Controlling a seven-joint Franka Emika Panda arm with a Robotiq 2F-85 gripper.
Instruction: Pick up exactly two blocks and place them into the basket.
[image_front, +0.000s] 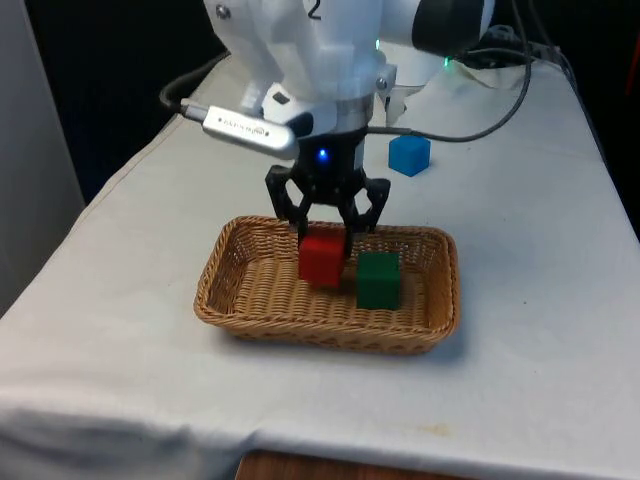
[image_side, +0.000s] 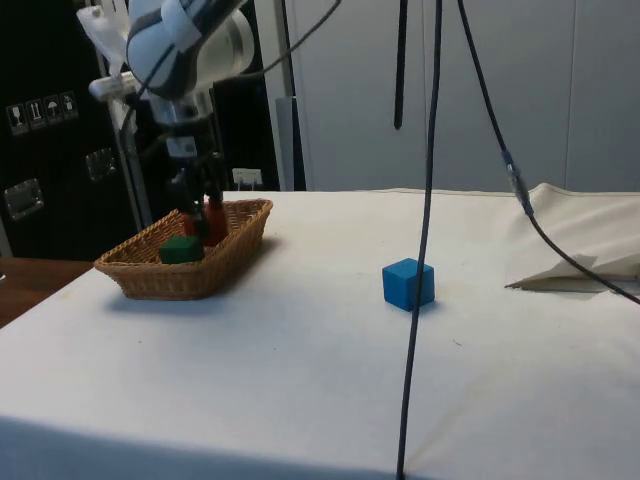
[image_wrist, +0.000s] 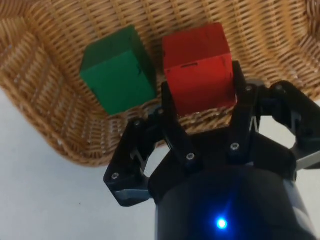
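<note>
My gripper (image_front: 323, 238) hangs over the far side of the wicker basket (image_front: 330, 335), shut on a red block (image_front: 320, 262) held between its two fingers (image_wrist: 237, 80). The red block (image_wrist: 197, 60) sits low inside the basket, just beside a green block (image_front: 378, 280) that rests on the basket floor towards the front view's right. From the side, the gripper (image_side: 200, 215) reaches down into the basket (image_side: 160, 280) with the red block (image_side: 215, 222) behind the green block (image_side: 181, 250). The green block (image_wrist: 117, 70) lies free of the fingers.
A blue block (image_front: 409, 154) stands on the white cloth beyond the basket, towards the front view's right, and well apart from it in the side view (image_side: 408, 283). Black cables (image_side: 425, 200) hang down near it. A fold of cloth (image_side: 580, 270) lies further off.
</note>
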